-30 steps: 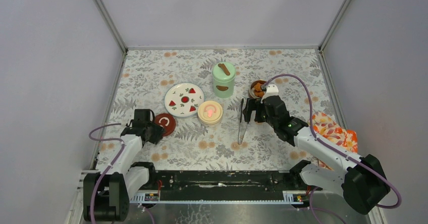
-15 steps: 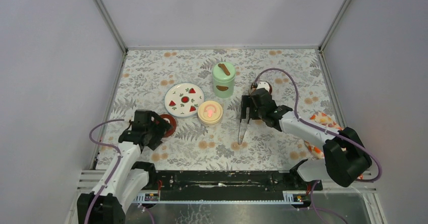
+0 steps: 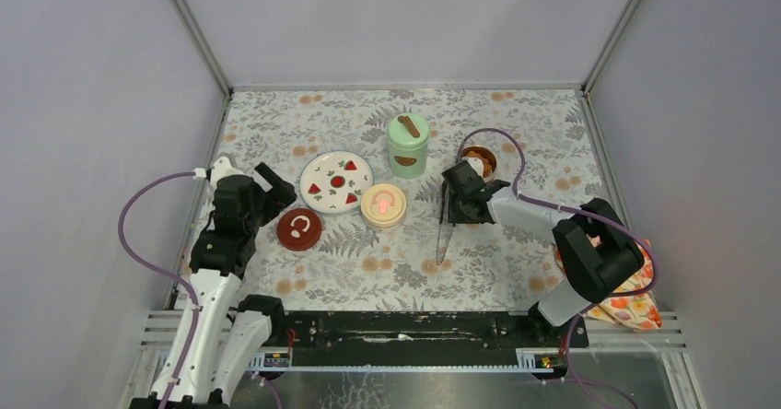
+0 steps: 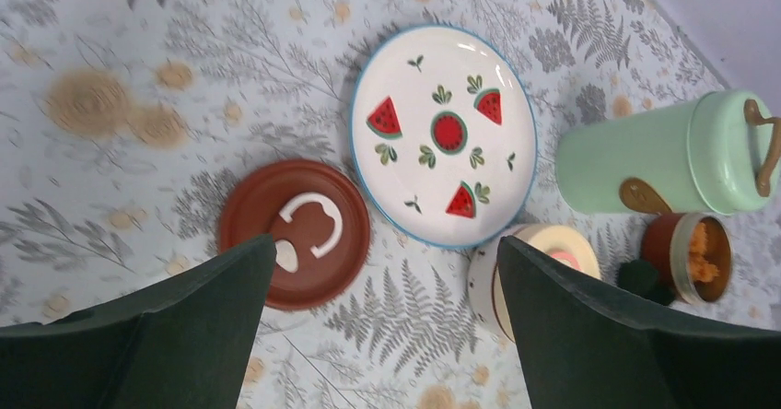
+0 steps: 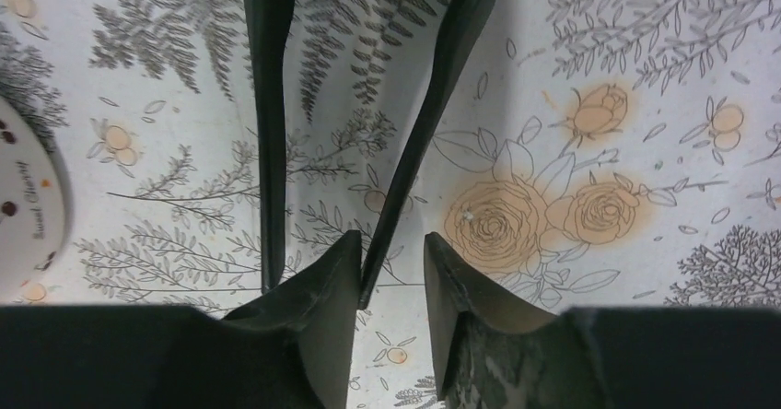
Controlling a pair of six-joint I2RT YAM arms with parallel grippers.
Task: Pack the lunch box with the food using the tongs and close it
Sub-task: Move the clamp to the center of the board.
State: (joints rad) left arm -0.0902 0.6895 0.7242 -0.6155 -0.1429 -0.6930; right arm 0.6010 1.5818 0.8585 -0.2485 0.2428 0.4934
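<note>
**Left gripper** (image 4: 385,248): fingers wide apart and holding nothing, above the floral tablecloth (image 4: 120,105). The dark-red lid (image 4: 249,216) lies just ahead of one fingertip. The mint-green jar (image 4: 635,156) lies beyond the other.

**Right gripper** (image 5: 391,252): fingers narrowly apart around one arm of the tongs (image 5: 447,77). Whether they clamp it cannot be told.

Plain grey walls (image 3: 405,22) enclose the table.

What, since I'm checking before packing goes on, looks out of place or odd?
The right gripper's jaws seem to straddle only one arm of the tongs; the other arm lies outside them. Also, the dark-red lid lies on the table, far from the open bowl of orange chunks.
</note>
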